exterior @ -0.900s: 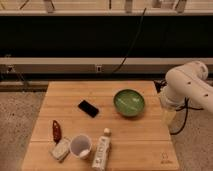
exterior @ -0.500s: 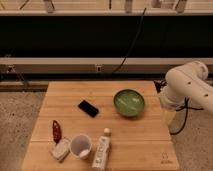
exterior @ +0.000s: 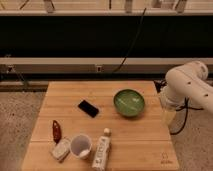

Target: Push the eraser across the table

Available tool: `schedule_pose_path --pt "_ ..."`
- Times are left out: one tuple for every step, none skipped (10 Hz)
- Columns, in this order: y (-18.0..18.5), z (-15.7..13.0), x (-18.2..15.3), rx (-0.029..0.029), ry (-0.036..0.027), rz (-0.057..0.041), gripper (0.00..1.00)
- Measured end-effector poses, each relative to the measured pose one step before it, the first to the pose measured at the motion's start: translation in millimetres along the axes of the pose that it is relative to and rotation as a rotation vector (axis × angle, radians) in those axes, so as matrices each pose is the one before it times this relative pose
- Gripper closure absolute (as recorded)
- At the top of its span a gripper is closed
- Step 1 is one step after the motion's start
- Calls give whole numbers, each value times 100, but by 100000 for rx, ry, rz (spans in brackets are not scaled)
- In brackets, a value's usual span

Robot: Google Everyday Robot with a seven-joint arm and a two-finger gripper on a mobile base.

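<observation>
The eraser, a small flat black slab, lies on the light-brown wooden table, left of centre. My white arm reaches in from the right. My gripper hangs down over the table's right edge, to the right of the green bowl and far from the eraser. It holds nothing that I can see.
A green bowl stands between the eraser and the gripper. Near the front left are a small red object, a pale block, a white cup and a lying white bottle. Speckled floor surrounds the table; a dark wall with rails runs behind it.
</observation>
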Motion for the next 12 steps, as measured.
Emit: schedule_pose_path --pt "-1 0 -2 1 -2 -4 20" --pt "-1 -1 0 3 3 -2 20" --pt "4 4 6 -10 1 10 20" --pt "-3 -3 -6 6 -8 -3 20" --pt "0 0 3 1 6 2 20" --pt "-25 -6 -39 25 17 -96 20" --pt "-124 -114 -196 272 61 -431 20" --pt "-740 -375 -1225 996 -156 -2164 20" --pt "-537 -241 -1225 577 -238 -1463 20" --pt "-798 -333 -1768 882 -419 -2112 20" --pt "-585 -234 -859 626 119 -1329 20" --pt "-366 -243 -681 398 216 -1798 20"
